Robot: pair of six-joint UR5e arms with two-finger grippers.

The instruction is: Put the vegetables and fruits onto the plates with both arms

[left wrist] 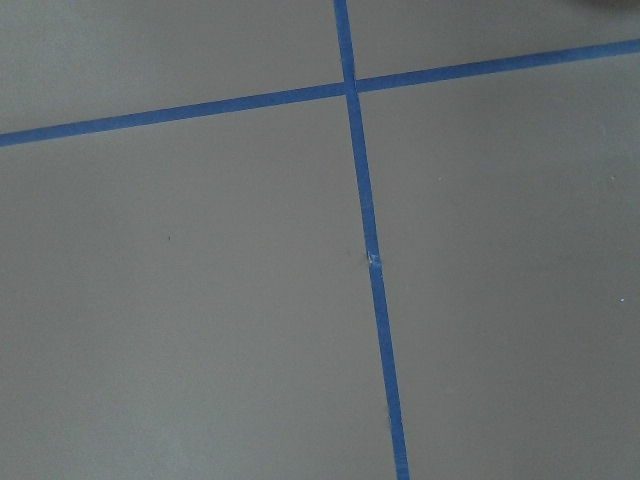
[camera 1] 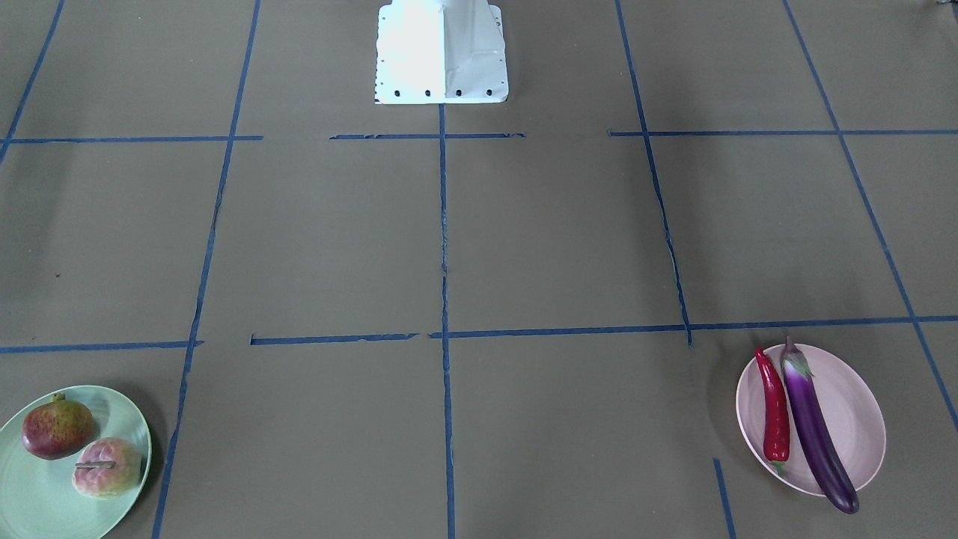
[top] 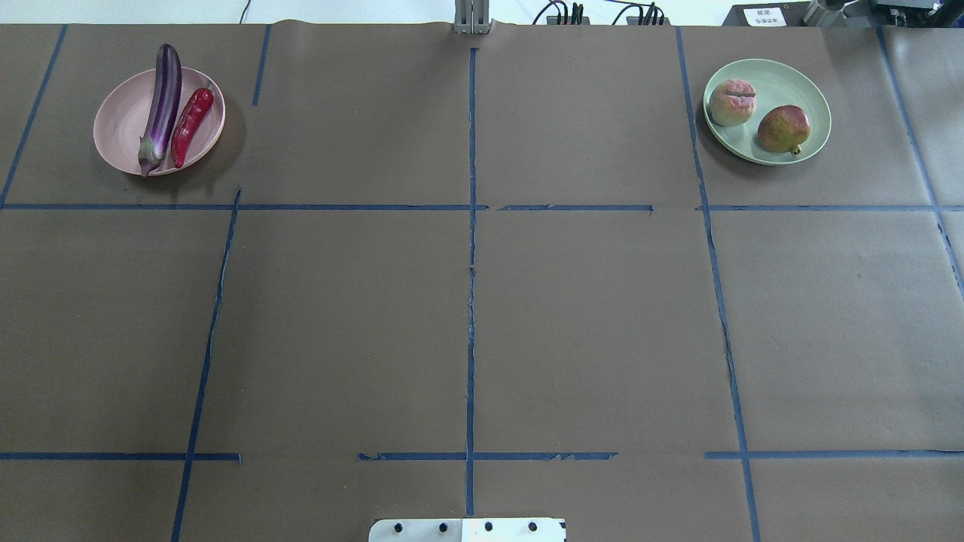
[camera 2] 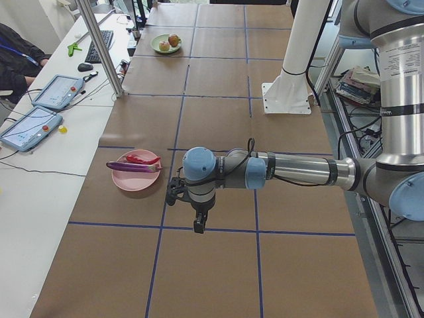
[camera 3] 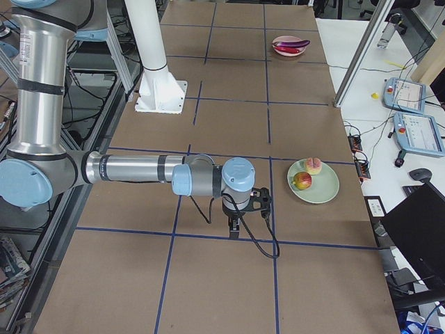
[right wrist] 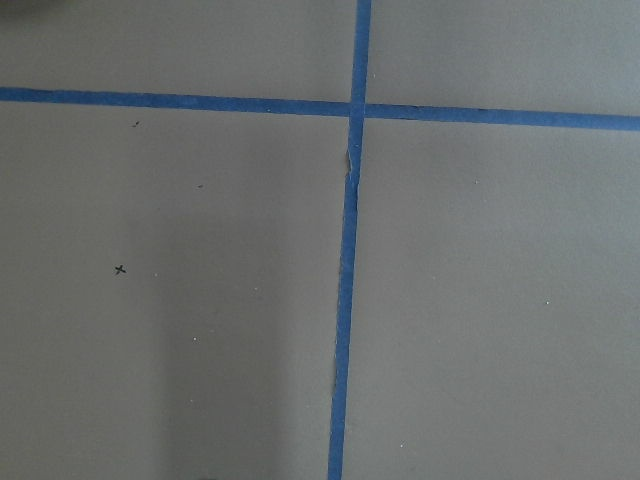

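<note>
Eggplant [camera 1: 816,434] and chili [camera 1: 776,415] on pink plate [camera 1: 861,389] look glossy, slippery and light, so pinch mid-body; can't tell left claw [camera 2: 198,227] or right claw [camera 3: 234,228] opening.

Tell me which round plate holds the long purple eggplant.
The pale pink round plate, where the eggplant lies beside a red chili pepper; the mint green plate holds a dark-red pomegranate and a peach-like fruit.

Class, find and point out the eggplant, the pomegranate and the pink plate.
eggplant [top: 160,102], overhead exterior view, middle of its purple body.
pomegranate [top: 783,129], overhead exterior view, centre of its round body.
pink plate [top: 119,124], overhead exterior view, bare surface beside the eggplant.
</note>
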